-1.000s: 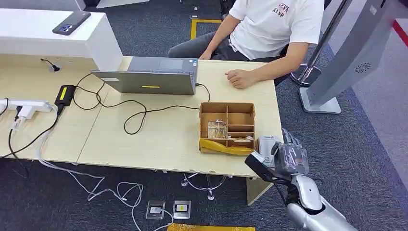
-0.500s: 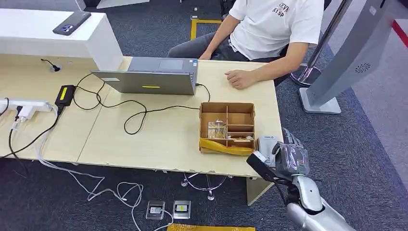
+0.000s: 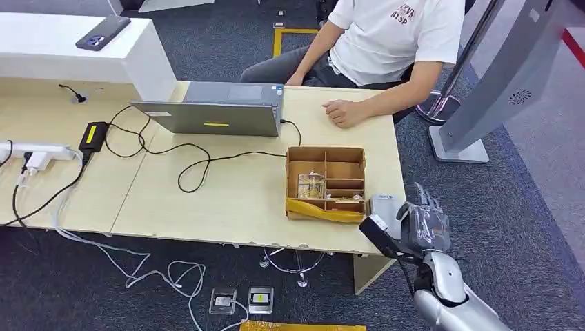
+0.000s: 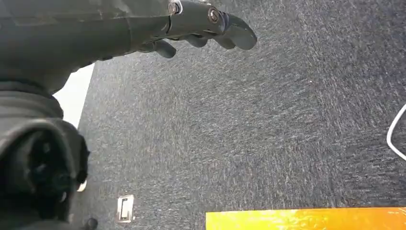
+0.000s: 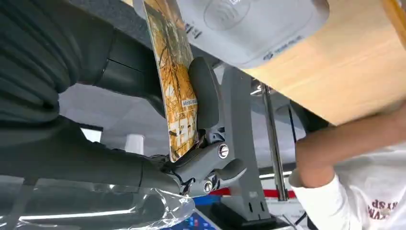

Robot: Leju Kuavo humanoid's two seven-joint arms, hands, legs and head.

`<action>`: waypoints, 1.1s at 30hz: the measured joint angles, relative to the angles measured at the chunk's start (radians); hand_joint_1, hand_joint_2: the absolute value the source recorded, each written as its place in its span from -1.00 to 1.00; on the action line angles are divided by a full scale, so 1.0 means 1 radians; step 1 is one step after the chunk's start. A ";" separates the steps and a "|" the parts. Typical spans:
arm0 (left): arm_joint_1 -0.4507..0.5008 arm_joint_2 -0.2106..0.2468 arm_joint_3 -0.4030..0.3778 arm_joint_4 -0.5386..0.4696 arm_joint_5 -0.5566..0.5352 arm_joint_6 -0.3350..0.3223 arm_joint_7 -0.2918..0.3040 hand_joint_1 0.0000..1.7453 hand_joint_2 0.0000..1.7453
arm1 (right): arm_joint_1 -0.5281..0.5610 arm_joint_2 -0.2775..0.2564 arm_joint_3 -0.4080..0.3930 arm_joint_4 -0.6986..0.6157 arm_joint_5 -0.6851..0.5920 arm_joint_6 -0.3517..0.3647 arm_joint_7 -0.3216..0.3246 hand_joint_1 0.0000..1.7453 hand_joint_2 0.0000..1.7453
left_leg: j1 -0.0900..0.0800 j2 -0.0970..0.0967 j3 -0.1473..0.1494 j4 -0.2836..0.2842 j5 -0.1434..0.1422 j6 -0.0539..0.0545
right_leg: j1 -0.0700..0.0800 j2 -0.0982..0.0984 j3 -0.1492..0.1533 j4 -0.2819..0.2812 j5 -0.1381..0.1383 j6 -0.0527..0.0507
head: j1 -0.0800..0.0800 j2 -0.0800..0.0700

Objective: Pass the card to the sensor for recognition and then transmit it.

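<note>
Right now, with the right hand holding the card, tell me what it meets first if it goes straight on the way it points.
Hard to say: the right hand holds the card beside the grey card reader, at the table's right edge. Depth is unclear, so whether it would meet the reader or pass it can't be told.

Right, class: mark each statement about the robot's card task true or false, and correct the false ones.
1. The right hand holds a card. True.
2. The grey sensor lies inside the wooden box. False: it lies on the table beside the box.
3. The left hand holds the card. False: it holds nothing, above carpet.
4. A person's hand rests on the table. True.
5. The laptop lies on the floor. False: it stands on the table.
</note>
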 joint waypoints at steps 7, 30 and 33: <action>0.000 0.002 0.000 0.000 0.000 0.000 -0.002 -1.00 -1.00 | -0.094 -0.032 -0.063 -0.058 0.046 0.025 0.050 1.00 1.00 | 0.000 0.000 0.001 0.000 0.000 0.000 | 0.000 0.001 0.000 0.000 0.000 0.000 | 0.000 0.000; 0.000 0.012 -0.032 0.000 0.000 0.000 -0.021 -1.00 -1.00 | -0.388 -0.020 -0.110 -0.078 0.071 0.215 0.053 1.00 1.00 | 0.000 0.001 -0.003 0.000 0.000 0.000 | 0.000 0.001 -0.002 0.000 0.000 0.000 | 0.000 0.000; -0.001 0.014 -0.046 0.000 0.000 0.000 -0.022 -1.00 -1.00 | -0.448 0.013 -0.089 -0.009 0.071 0.228 0.036 1.00 1.00 | 0.001 0.000 -0.002 0.000 0.000 0.000 | 0.001 0.001 -0.002 0.000 0.000 0.000 | 0.000 0.000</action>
